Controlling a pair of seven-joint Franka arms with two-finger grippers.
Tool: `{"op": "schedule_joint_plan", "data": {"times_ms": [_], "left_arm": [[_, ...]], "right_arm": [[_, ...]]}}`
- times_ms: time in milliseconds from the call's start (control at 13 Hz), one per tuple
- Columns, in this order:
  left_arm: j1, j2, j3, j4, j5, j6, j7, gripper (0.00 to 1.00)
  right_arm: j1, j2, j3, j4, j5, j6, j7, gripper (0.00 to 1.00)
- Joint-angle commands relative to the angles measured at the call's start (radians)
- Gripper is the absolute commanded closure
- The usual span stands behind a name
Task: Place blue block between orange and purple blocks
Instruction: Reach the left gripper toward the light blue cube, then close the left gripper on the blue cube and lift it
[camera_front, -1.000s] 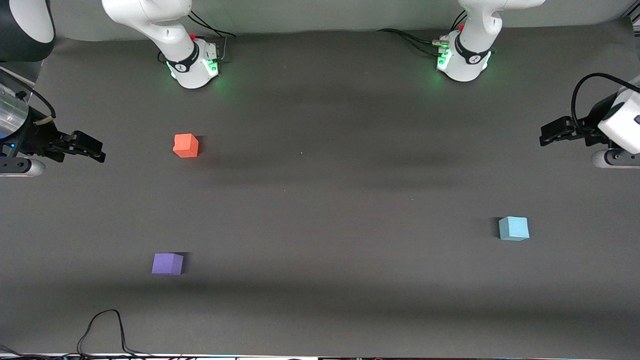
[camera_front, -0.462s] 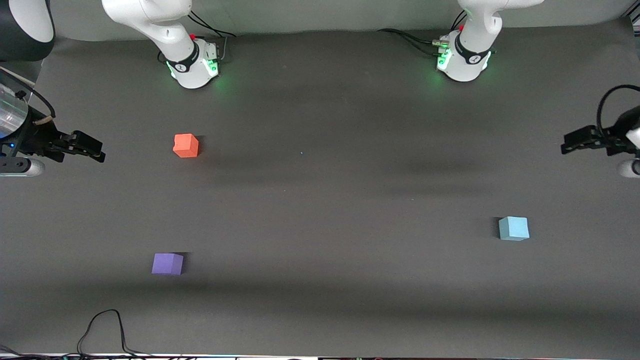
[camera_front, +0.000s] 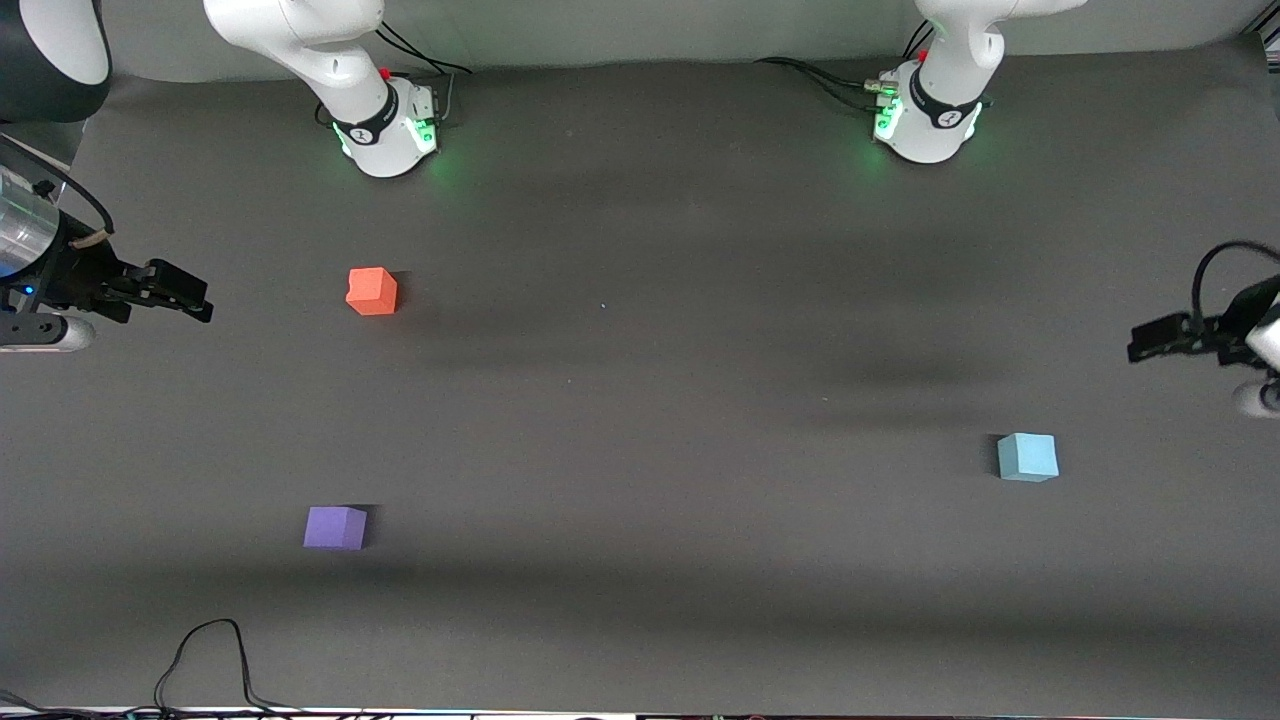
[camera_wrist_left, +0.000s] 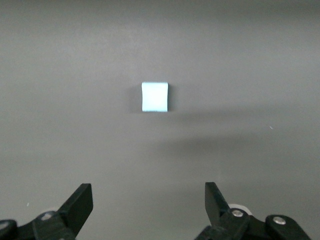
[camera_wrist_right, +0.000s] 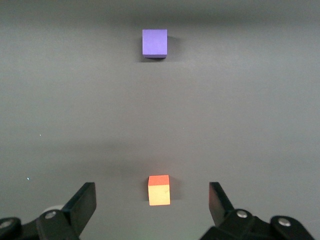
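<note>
The light blue block (camera_front: 1027, 457) sits on the dark mat toward the left arm's end of the table. It also shows in the left wrist view (camera_wrist_left: 154, 97). The orange block (camera_front: 371, 291) and the purple block (camera_front: 335, 528) sit toward the right arm's end, the purple one nearer the front camera. My left gripper (camera_front: 1150, 340) is open and empty in the air at the table's end, apart from the blue block; its jaws (camera_wrist_left: 148, 195) stand wide. My right gripper (camera_front: 192, 299) is open and empty, waiting beside the orange block (camera_wrist_right: 159, 190), with the purple block (camera_wrist_right: 154, 42) farther off.
The two arm bases (camera_front: 385, 130) (camera_front: 930, 120) stand at the table's back edge with cables. A black cable (camera_front: 205, 650) loops onto the mat at the front edge near the purple block. The mat (camera_front: 640, 420) between the blocks is bare.
My left gripper has moved toward the table's end and closer to the blue block's row. The right arm and all three blocks have not moved.
</note>
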Motion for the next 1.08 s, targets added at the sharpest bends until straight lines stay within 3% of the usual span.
{"op": "schedule_joint_plan", "data": {"times_ms": [0,231,385,769,1000], "left_arm": [[0.01,0.075,-0.001,-0.057,0.013,0.166,0.015,0.0],[0.021,0.109,-0.001,-0.253,0.013,0.451,0.032,0.0],[0.024,0.164,-0.002,-0.313,0.013,0.584,0.032,0.0],[0.014,0.339,-0.003,-0.32,0.011,0.808,0.026,0.0],[0.014,0.372,-0.003,-0.327,0.008,0.866,0.018,0.03]], "right_arm": [[0.0,-0.008,-0.014,0.018,0.025,-0.062,-0.036,0.0],[0.002,0.021,-0.026,0.044,0.045,-0.058,-0.089,0.0],[0.007,0.039,-0.017,0.033,0.051,-0.047,-0.076,0.0],[0.004,0.056,-0.024,0.015,0.06,0.01,-0.078,0.0],[-0.001,0.052,-0.035,0.013,0.062,0.005,-0.089,0.0]]}}
